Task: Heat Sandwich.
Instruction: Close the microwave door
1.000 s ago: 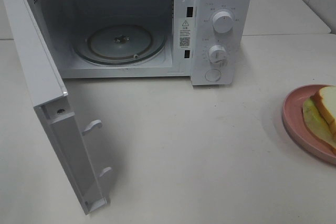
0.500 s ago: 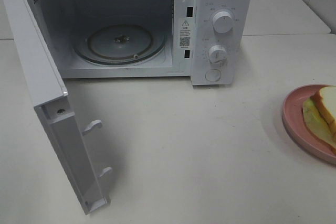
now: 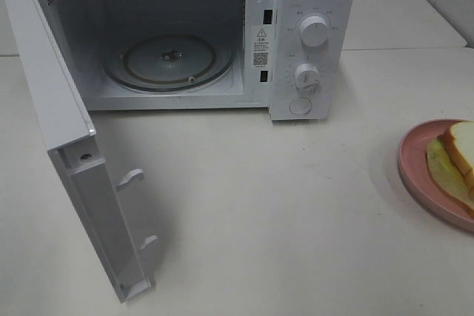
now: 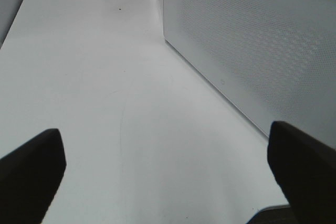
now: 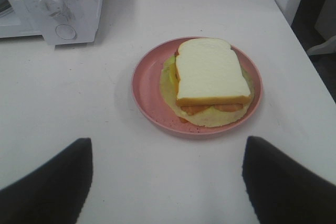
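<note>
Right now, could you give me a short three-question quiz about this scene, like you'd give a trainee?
1. True or false: the microwave door is shut.
2. What does the sandwich rest on?
A. pink plate
B. glass turntable
C. bare table
3. Fill in: the right end effector is ____ and holds nothing.

Key: 1 false, it stands open; 2 A; 3 open.
</note>
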{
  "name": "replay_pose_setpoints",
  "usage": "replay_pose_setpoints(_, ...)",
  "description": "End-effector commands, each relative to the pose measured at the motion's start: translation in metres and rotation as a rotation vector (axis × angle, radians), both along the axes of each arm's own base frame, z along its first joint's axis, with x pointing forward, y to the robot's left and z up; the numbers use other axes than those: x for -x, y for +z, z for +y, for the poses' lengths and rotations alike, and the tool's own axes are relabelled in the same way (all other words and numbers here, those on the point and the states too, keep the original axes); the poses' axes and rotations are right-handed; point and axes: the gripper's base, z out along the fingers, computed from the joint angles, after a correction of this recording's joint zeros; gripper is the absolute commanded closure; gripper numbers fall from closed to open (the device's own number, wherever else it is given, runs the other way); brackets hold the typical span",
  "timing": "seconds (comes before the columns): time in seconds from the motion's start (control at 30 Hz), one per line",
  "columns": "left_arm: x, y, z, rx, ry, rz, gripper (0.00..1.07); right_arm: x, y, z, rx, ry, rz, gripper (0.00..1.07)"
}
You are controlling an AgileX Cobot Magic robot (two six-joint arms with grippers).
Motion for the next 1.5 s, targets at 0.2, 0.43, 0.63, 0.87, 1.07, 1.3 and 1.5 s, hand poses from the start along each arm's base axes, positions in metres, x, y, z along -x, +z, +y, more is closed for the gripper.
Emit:
replay_pose_setpoints(0.2,0.0028,-0.0004,0.0001,0.006,0.003,-0.025,0.03,0.0033,-0.0007,0.0031,0.029,0.051,-0.028,0.31)
replay_pose_setpoints(0.43,0.0028,-0.0004,0.0001,0.006,0.003,-0.025,0.03,0.0033,-0.0007,0.0031,0.028,0.051,-0.028,0.31)
replay_pose_setpoints(0.63,0.0028,-0.0004,0.0001,0.006,0.003,-0.025,0.03,0.0033,-0.0007,0.0031,0.028,0.051,-0.028,0.31)
replay_pose_setpoints(0.87,0.0028,-0.0004,0.0001,0.006,0.003,-0.025,0.03,0.0033,-0.0007,0.0031,0.028,0.051,-0.028,0.31)
replay_pose_setpoints(1.07,0.0028,-0.0004,0.0001,0.006,0.003,-0.025,0.03,0.0033,-0.0007,0.0031,0.028,0.051,-0.028,0.31)
replay_pose_setpoints(1.3,0.0028,-0.0004,0.0001,0.006,0.003,-0.025,0.03,0.0033,-0.0007,0.0031,0.028,0.051,-0.028,0.31)
replay_pose_setpoints(1.5,0.0028,-0.0004,0.0001,0.006,0.003,-0.025,0.03,0.0033,-0.0007,0.0031,0.028,0.051,-0.028,0.31)
